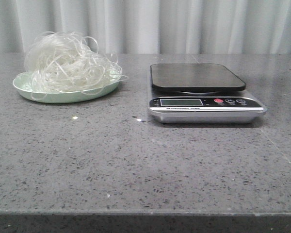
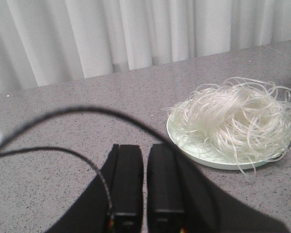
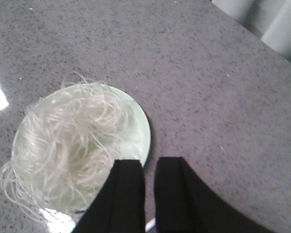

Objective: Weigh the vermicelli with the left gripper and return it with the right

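Observation:
The vermicelli (image 1: 68,63) is a fluffy tangle of thin white strands heaped on a pale green plate (image 1: 63,96) at the table's back left. The scale (image 1: 203,102) stands at the back right, its black platform (image 1: 196,76) bare. Neither arm shows in the front view. In the left wrist view, my left gripper (image 2: 145,145) is shut and empty, with the vermicelli (image 2: 237,121) and plate (image 2: 194,150) off to one side. My right gripper (image 3: 149,162) is shut and empty, hovering over the plate's rim (image 3: 143,126), with the vermicelli (image 3: 68,145) beside it.
The table is grey speckled stone with a white curtain behind it. A few small crumbs (image 1: 74,117) lie on the table between plate and scale. A black cable (image 2: 63,114) loops across the left wrist view.

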